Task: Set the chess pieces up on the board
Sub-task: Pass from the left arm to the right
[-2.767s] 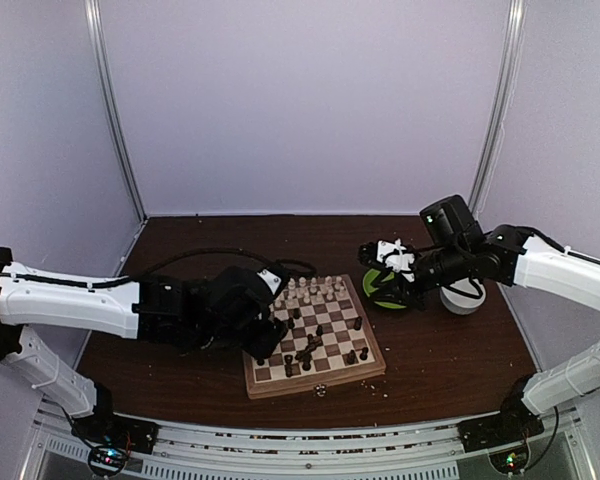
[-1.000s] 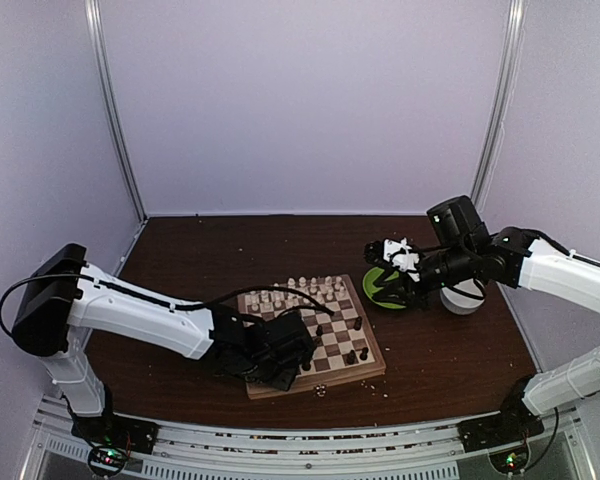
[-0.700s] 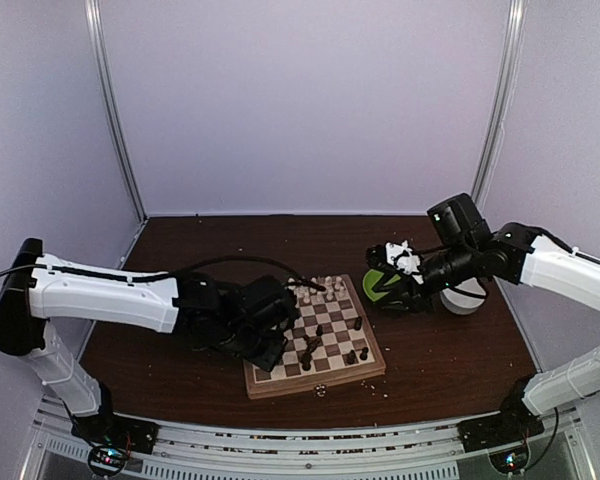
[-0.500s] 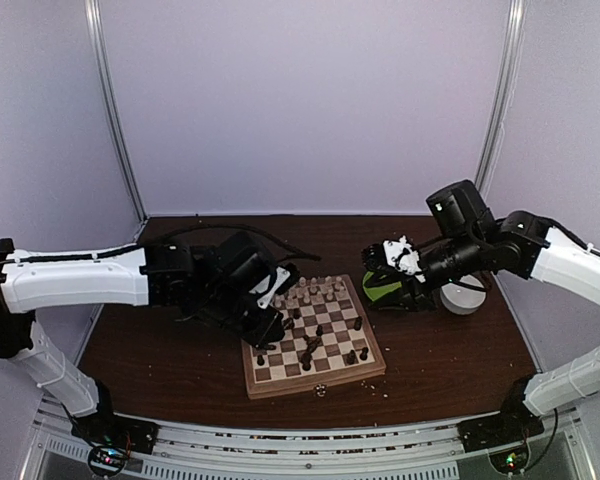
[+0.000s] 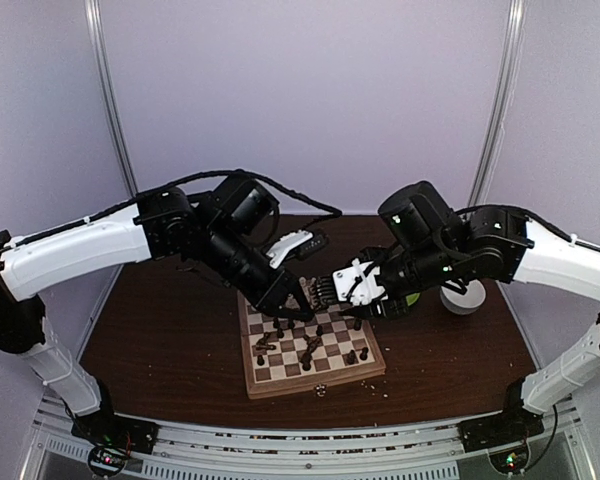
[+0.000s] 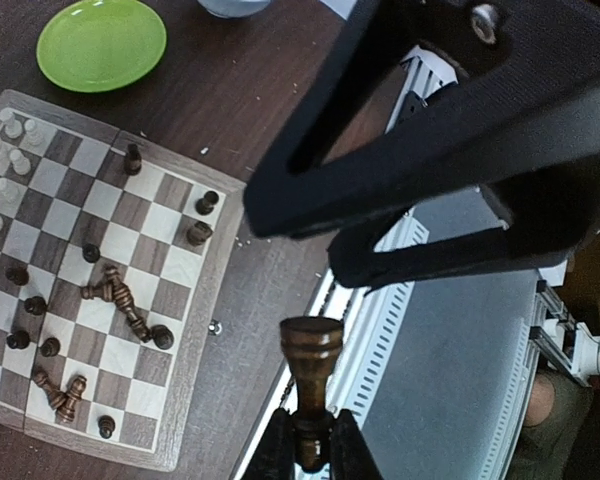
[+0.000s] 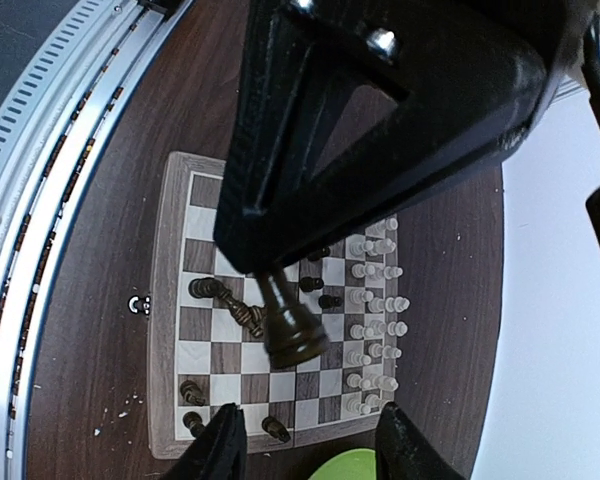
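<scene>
The board (image 5: 325,378) lies at the table's front centre. Pale chess pieces (image 7: 375,320) stand in rows along its far edge. Dark chess pieces (image 6: 120,295) are scattered over it, some upright and some lying on their side. My left gripper (image 6: 312,432) hangs high above the board, shut on the thin end of a dark brown piece (image 6: 312,350), which also shows in the right wrist view (image 7: 292,328). My right gripper (image 7: 310,440) faces it from the right, open and empty, its fingers (image 7: 220,445) spread wide. Over the board's far half the left gripper (image 5: 300,300) and right gripper (image 5: 342,290) nearly meet.
A round green plate (image 6: 102,42) lies on the table beyond the board's right corner. A white bowl (image 5: 463,298) sits further right. The metal rail (image 6: 380,330) runs along the table's near edge. A small metal clasp (image 7: 138,304) marks the board's front side.
The left arm has swung up from the board's left side, carrying a dark piece. The right arm has left the green plate, moved over the board and opened its jaws wider.
</scene>
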